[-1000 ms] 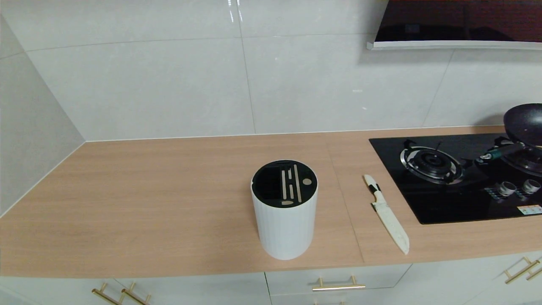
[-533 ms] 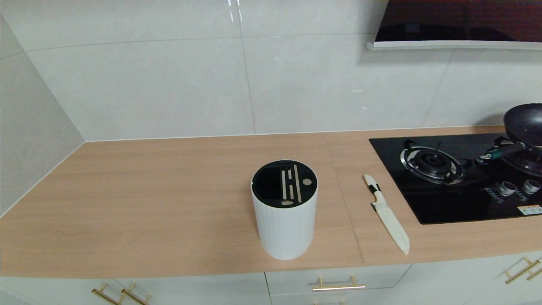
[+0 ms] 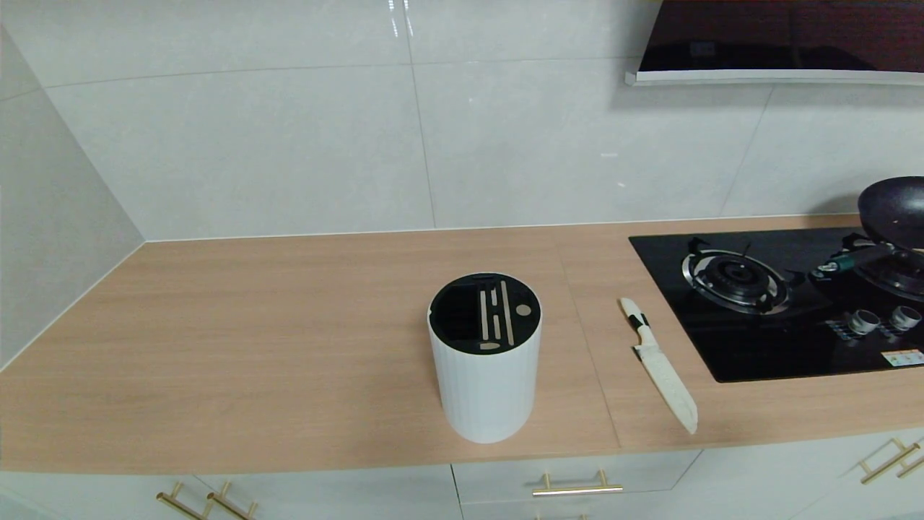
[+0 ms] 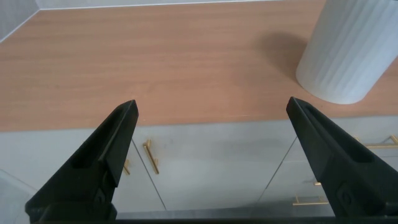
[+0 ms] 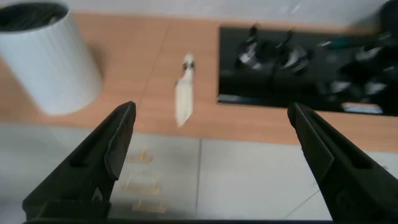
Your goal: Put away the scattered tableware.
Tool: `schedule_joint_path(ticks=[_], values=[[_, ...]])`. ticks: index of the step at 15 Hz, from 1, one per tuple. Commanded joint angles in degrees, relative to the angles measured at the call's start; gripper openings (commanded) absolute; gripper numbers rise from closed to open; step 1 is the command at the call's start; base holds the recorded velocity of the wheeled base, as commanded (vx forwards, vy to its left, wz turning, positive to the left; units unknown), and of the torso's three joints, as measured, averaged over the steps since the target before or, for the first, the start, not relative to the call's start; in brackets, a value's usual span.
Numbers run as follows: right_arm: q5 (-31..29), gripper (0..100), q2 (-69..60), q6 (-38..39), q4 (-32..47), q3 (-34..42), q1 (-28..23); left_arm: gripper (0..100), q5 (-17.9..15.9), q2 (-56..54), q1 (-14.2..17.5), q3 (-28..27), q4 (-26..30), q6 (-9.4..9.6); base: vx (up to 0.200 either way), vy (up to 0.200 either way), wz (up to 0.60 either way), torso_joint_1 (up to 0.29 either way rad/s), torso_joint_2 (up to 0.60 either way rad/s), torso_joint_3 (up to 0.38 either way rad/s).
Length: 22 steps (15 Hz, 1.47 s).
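Observation:
A white ribbed cylindrical knife holder (image 3: 485,357) with a black slotted top stands near the counter's front edge; I also see it in the left wrist view (image 4: 348,50) and the right wrist view (image 5: 50,62). A white knife (image 3: 658,363) with a black band on its handle lies flat between the holder and the stove, blade toward the front edge, and shows in the right wrist view (image 5: 184,93). My left gripper (image 4: 211,162) hangs open in front of the cabinet doors, just above counter level. My right gripper (image 5: 211,162) is open too, out from the counter edge.
A black gas hob (image 3: 787,303) takes up the counter's right side, with a dark wok (image 3: 895,209) on the far burner. Drawers with gold handles (image 3: 577,487) sit under the wooden counter (image 3: 253,339). A range hood (image 3: 779,43) hangs at the upper right.

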Motion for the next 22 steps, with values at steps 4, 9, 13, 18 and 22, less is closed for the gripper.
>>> schedule_joint_path(ticks=[4, 9, 13, 18, 22], values=[[-1.1, 100, 41.3, 0.9, -10.1, -11.6, 6.8, 100, 0.0, 0.0, 0.0, 0.0, 0.0, -0.01, 0.000, 0.000, 0.00, 0.000, 0.00, 0.000], [-1.2, 100, 62.5, 1.1, -17.9, -19.5, 7.4, 100, 0.0, 0.0, 0.0, -0.1, 0.0, -0.01, 0.000, 0.000, 0.00, 0.000, 0.00, 0.000], [-2.4, 100, 75.3, 1.0, -28.0, -22.4, 7.8, 100, 0.0, 0.0, 0.0, -0.1, 0.0, -0.01, 0.000, 0.000, 0.00, 0.000, 0.00, 0.000], [-2.9, 100, 86.8, 0.9, -32.6, -27.5, 8.3, 100, 0.0, 0.0, 0.0, 0.0, 0.0, -0.01, 0.000, 0.000, 0.00, 0.000, 0.00, 0.000], [-2.9, 100, 92.0, 0.9, -32.7, -30.9, 8.9, 100, 0.1, 0.0, 0.0, 0.0, 0.0, -0.01, 0.000, 0.000, 0.00, 0.000, 0.00, 0.000]])
